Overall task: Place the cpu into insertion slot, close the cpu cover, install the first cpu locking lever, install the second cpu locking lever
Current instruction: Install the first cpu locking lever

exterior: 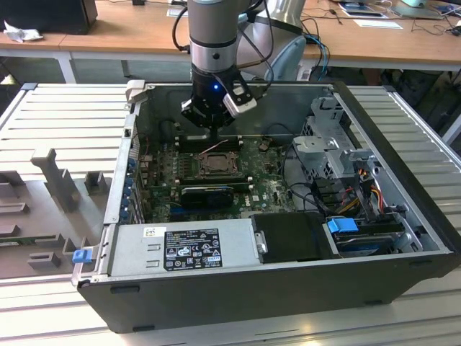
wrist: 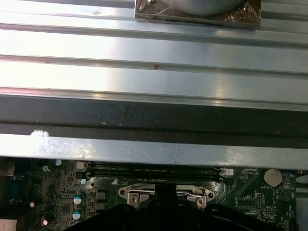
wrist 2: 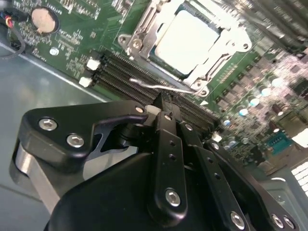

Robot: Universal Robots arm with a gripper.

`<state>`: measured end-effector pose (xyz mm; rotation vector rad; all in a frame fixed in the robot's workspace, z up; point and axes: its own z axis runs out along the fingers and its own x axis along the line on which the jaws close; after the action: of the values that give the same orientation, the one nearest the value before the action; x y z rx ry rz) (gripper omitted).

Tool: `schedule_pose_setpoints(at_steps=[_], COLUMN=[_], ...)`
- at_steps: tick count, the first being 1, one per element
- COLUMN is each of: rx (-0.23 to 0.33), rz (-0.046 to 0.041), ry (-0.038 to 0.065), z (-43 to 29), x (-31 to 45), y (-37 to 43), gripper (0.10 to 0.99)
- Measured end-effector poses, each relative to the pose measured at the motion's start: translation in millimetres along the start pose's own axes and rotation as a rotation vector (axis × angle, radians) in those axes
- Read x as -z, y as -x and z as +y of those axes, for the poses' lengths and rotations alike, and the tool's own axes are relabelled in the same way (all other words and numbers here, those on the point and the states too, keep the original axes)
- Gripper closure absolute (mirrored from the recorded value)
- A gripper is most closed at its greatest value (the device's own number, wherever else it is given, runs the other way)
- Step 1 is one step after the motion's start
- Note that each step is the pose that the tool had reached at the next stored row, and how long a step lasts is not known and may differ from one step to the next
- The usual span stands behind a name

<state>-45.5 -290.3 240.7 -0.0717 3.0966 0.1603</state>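
The cpu lies in the insertion slot on the green motherboard, its pale silver top showing. The cpu cover is down around it, a metal frame with the chip in its window. A thin wire locking lever stands raised at an angle from the socket's corner, its free end out over the memory slots. My gripper is shut with nothing held, its black fingertips right next to that lever. In the exterior view the gripper hangs just behind the socket. In the first wrist view the cover's edge shows beside the gripper.
The open computer case surrounds the board, its back wall close to the arm. Black memory slots lie between socket and wall. A coin battery, drive cages and cables, and the power supply stand around it.
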Motion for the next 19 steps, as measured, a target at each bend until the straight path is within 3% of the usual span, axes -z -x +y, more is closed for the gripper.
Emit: schedule_pose_setpoints(at_steps=[1,19], rx=[0.0,0.029], rz=[-0.0004,0.002], ry=[0.004,0.005], z=[-0.5,-0.1], x=[-1.7,-18.2], y=[1.4,14.5], gripper=[0.98,0.98])
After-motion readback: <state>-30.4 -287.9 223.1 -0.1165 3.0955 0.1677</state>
